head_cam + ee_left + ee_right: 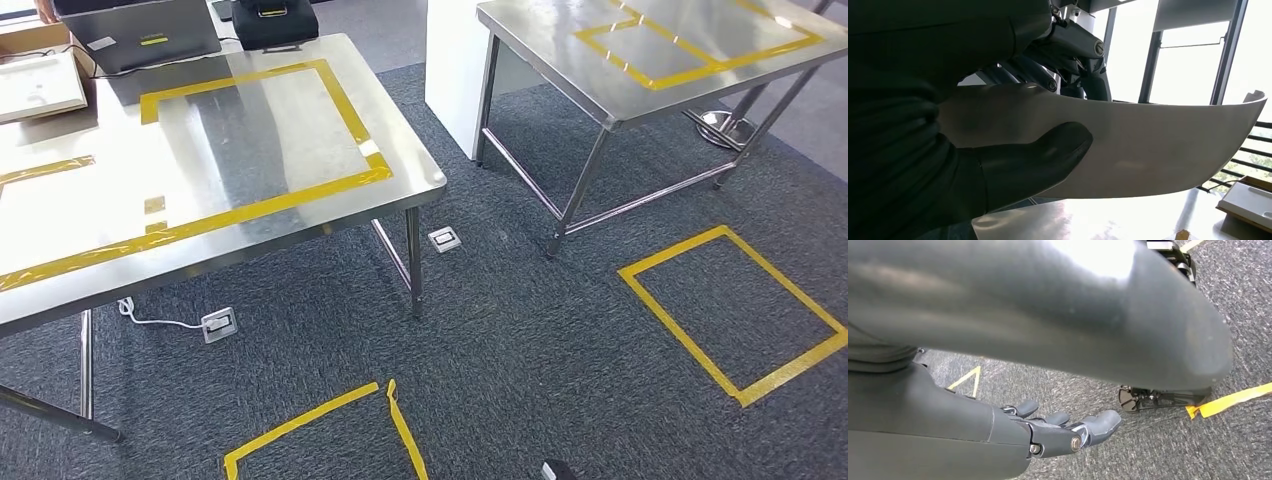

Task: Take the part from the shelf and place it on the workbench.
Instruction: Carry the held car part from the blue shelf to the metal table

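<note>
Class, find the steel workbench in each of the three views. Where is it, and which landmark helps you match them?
Head view: the steel workbench takes up the left side, marked with yellow tape.
Left wrist view: its shiny top shows beside the curved edge of the held part.
Right wrist view: not in it; grey carpet here.
Shared landmark: the flat white box on the workbench, probably the same one.

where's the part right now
The curved white part is in the left hand, seen in the left wrist view: the thumb presses on its face and the dark fingers sit behind it, windows beyond.
</note>
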You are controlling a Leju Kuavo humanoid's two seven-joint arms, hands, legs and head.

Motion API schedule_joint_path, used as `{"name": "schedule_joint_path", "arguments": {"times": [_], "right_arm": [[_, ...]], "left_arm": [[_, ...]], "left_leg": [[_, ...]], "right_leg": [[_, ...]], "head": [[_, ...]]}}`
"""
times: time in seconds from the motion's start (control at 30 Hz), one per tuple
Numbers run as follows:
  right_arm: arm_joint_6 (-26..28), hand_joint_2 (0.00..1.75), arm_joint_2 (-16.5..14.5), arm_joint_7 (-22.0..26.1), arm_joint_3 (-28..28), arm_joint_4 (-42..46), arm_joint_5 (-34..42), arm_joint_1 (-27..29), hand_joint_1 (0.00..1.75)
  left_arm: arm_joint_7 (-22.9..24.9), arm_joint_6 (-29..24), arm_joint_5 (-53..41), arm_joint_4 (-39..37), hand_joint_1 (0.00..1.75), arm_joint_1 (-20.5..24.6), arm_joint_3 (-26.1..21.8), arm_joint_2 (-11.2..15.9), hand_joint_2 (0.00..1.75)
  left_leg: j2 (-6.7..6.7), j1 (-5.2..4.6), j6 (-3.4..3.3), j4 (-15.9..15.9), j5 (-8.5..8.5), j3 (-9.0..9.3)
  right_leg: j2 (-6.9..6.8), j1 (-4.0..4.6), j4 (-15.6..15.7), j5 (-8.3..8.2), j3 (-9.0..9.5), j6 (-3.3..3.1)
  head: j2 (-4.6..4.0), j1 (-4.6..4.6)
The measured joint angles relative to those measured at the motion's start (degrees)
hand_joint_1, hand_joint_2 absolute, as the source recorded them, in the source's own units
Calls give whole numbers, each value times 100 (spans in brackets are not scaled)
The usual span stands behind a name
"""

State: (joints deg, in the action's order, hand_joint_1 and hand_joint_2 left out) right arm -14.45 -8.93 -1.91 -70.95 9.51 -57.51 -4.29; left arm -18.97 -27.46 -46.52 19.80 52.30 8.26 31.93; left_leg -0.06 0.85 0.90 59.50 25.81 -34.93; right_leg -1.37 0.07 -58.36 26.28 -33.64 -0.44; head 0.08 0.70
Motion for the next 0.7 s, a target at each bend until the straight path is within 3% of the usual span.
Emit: {"name": "schedule_joint_path", "arguments": {"times": [0.13, 0.17, 0.27, 0.3, 0.33, 0.37, 0.43, 0.5, 0.6, 0.67, 0.7], "right_arm": [[-2, 0, -10, 24, 0, 0, -1, 0, 0], [-2, 0, -8, 35, 0, 0, -2, 1, 0], [-2, 0, -5, 63, 0, 0, -2, 12, 0], [-2, 0, -5, 68, 0, 0, -2, 18, 0], [-2, 0, -5, 72, 0, 0, -1, 22, 0], [-2, 0, -3, 74, 0, 0, 1, 25, 0], [-1, 0, 0, 76, 0, 0, 5, 23, 0], [-2, 0, -1, 77, -1, 0, 7, 22, 0], [0, 0, -1, 74, -3, 0, 10, 24, 0], [2, 0, 1, 74, -4, 0, 17, 22, 0], [2, 0, 1, 73, -4, 0, 22, 21, 0]], "left_arm": [[-22, -15, 4, 11, 175, -1, 1, 26, 175], [-27, -21, 4, 16, 175, 2, 2, 27, 175], [-45, -31, 7, 15, 175, -2, 2, 14, 175], [-52, -32, 8, 11, 175, -10, 2, 5, 175], [-58, -33, 9, 8, 175, -16, 2, -4, 175], [-61, -33, 9, 5, 175, -20, 2, -12, 175], [-59, -36, 10, 8, 175, -20, 2, -17, 175], [-56, -42, 11, 17, 175, -17, 3, -19, 175], [-36, -52, 11, 19, 175, -15, 4, -18, 175], [-13, -54, 5, 17, 175, -9, 4, -17, 175], [-4, -55, 2, 15, 175, -4, 4, -17, 175]], "left_leg": [[0, 9, -123, -152, -59, 70], [3, 29, -139, -208, -89, 99], [-9, 54, -138, -234, -104, 101], [-21, 64, -118, -224, -98, 96], [-36, 81, -88, -209, -89, 93], [-51, 107, -46, -187, -74, 92], [-78, 146, 66, -113, -20, 82], [-104, 150, 184, -59, 23, 65], [-118, 166, 311, -105, 22, 89], [-75, 171, 340, 112, 148, -12], [-50, 162, 336, 410, 284, -162]], "right_leg": [[20, -29, -53, 48, -25, 141], [50, -30, -242, 162, -115, 151], [104, -68, -1301, 650, -640, 178], [104, -88, -1520, 697, -758, 191], [104, -110, -1526, 635, -774, 207], [104, -135, -1302, 475, -671, 227], [129, -181, -579, 158, -314, 266], [171, -186, -206, 82, -136, 205], [178, -165, -202, 114, -129, 24], [170, -164, -185, 112, -88, -69], [166, -156, -180, 118, -73, -104]], "head": [[0, 4], [0, 10], [1, 24], [0, 25], [0, 25], [0, 25], [-1, 34], [-1, 44], [1, 43], [1, 33], [0, 27]]}}
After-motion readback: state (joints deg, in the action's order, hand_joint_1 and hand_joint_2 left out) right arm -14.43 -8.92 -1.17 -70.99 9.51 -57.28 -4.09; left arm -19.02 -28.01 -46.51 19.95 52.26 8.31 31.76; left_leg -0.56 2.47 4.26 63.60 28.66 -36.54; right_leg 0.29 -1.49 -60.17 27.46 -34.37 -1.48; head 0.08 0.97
